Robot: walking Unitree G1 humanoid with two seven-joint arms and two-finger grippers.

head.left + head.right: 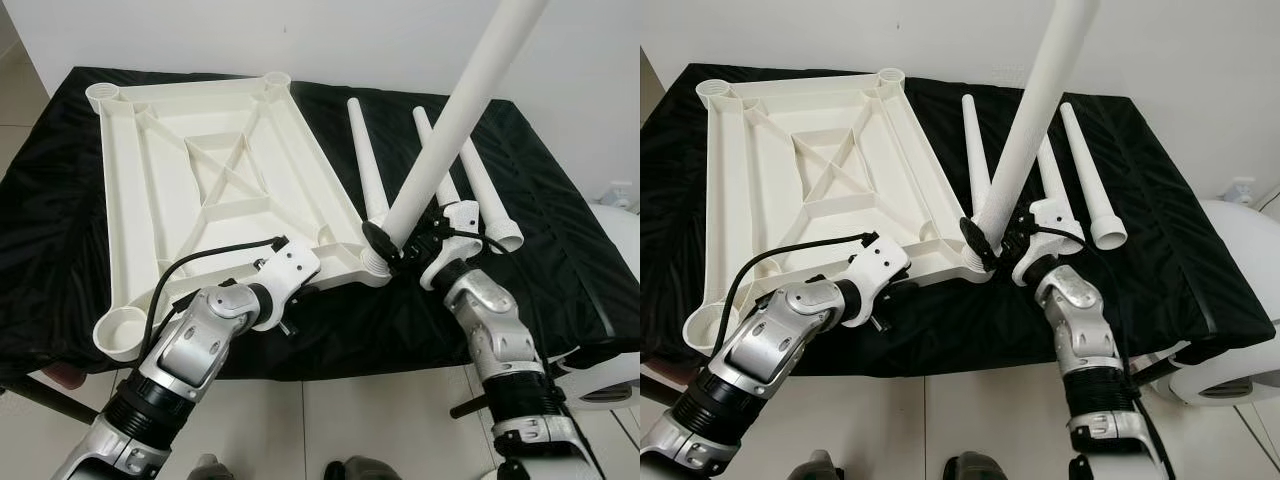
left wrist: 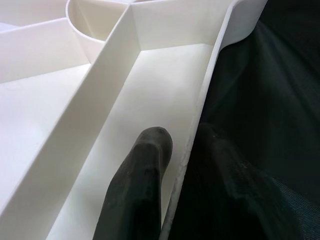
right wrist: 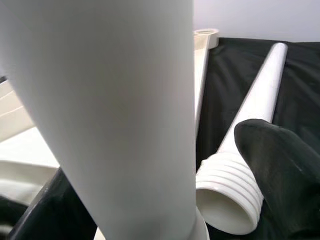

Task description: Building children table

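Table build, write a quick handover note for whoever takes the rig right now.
Right gripper: open around the table leg, tilted, its lower end at the near right corner socket of the upside-down tabletop.
Left gripper: jaws straddling the tabletop's near edge, steadying it.
Three loose legs lie on the black cloth to the right of the tabletop.
Done: no leg visibly seated yet.
Left: seat this leg upright, then fit the other three into the remaining corner sockets.

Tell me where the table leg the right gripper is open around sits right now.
The raised table leg stands tilted in the right gripper, its lower end at the near right corner socket of the upturned tabletop, with three loose legs lying just beyond.
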